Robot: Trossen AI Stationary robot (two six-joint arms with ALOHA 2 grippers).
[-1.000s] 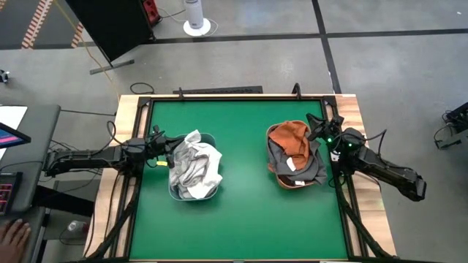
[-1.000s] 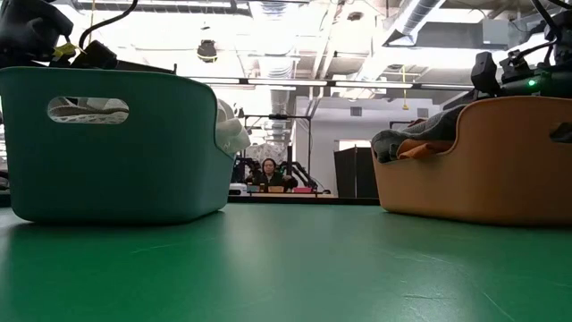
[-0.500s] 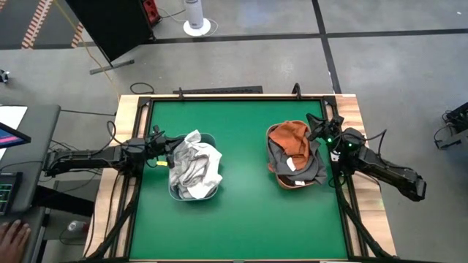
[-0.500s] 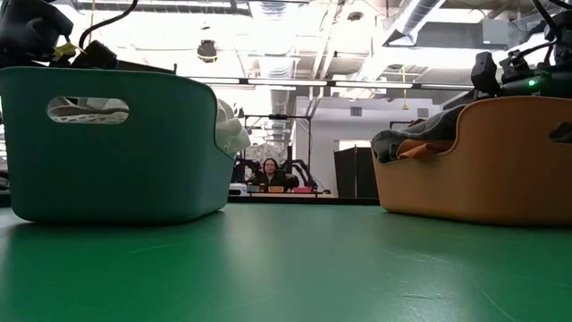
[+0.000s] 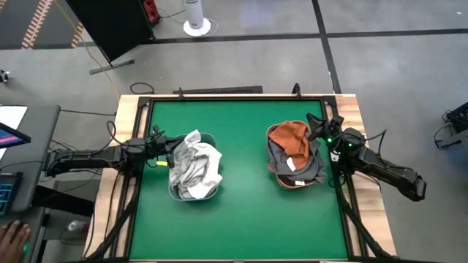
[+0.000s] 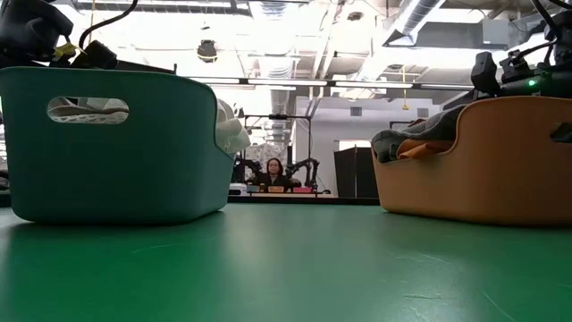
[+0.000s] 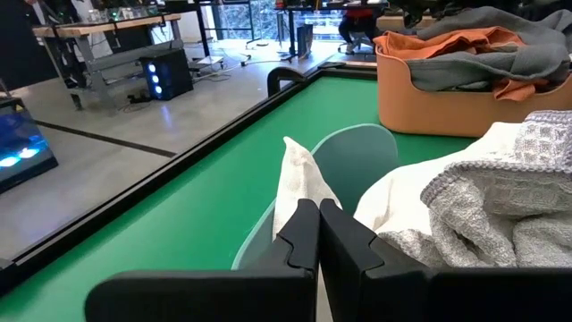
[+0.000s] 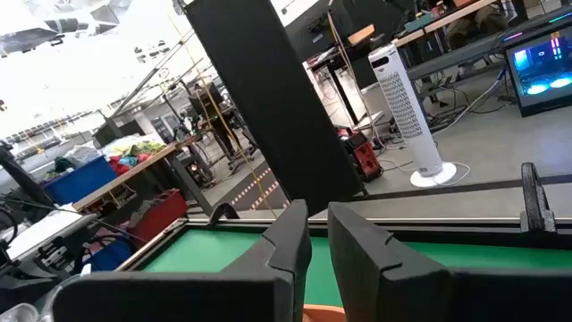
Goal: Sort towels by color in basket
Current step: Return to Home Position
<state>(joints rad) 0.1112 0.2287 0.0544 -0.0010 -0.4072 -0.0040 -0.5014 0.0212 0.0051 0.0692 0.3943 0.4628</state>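
L gripper [image 5: 158, 142] at 9 o'clock of green bin [image 5: 210, 193], by its rim. Fingers pressed together, nothing pinched. White towel [image 7: 299, 179] just past tips, contact unclear. Light grey towel [image 7: 500, 192] heaped beside it in same bin, 9 o'clock side of table [image 5: 241, 219]. R gripper [image 5: 319, 128] at 2 o'clock of orange bin [image 5: 292, 183], fingers a slit apart, empty. Rust-orange towel [image 5: 289, 137] atop dark grey towel [image 5: 313, 169] in orange bin, 3 o'clock side, grey draped over rim.

Beyond the green table [image 5: 241, 146]
A white fan [image 5: 194, 13] is standing on the floor; a person [image 6: 273, 169] is sitting far off.
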